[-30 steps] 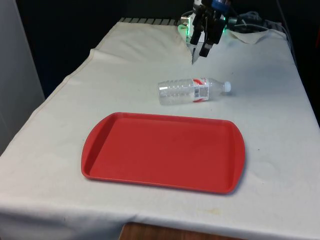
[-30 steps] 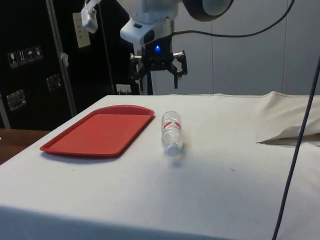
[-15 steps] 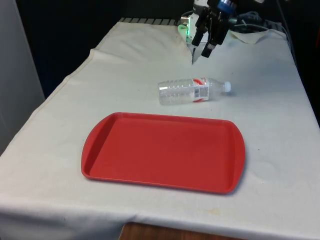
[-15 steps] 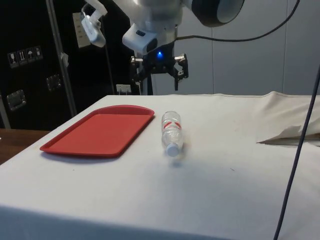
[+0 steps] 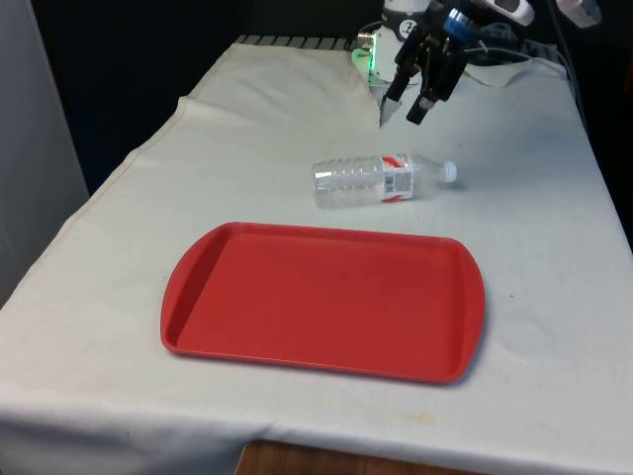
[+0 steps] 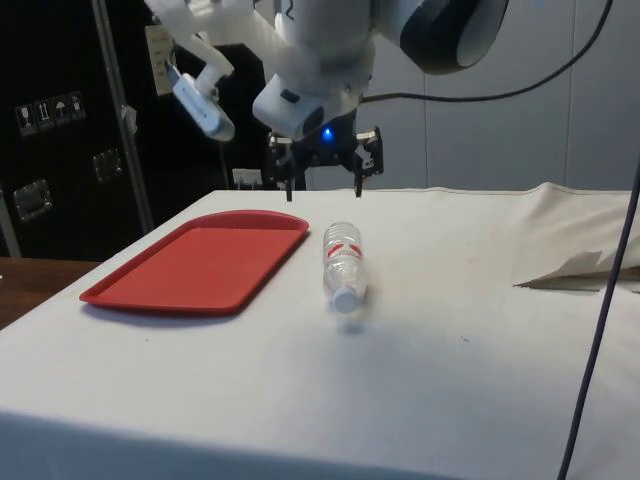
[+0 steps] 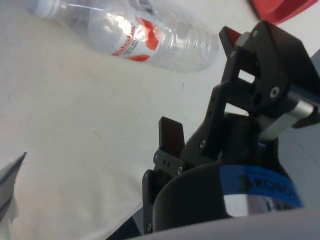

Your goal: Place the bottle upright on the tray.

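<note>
Black two-finger gripper (image 5: pixel 406 103) up off the cloth, fingers spread, nothing in them, blue band on it reads "ROBO…" | clear plastic water bottle (image 5: pixel 384 179) on its side nearby, white cap toward the front view's right, red-and-white label, text too small to read | red plastic tray (image 5: pixel 323 300) beside it, bare | white cloth (image 5: pixel 148 198) underneath

Lab/test rig: cloth-draped table (image 5: pixel 554 198), dark cabinets (image 6: pixel 60 130), loose cables (image 6: pixel 600 300).
</note>
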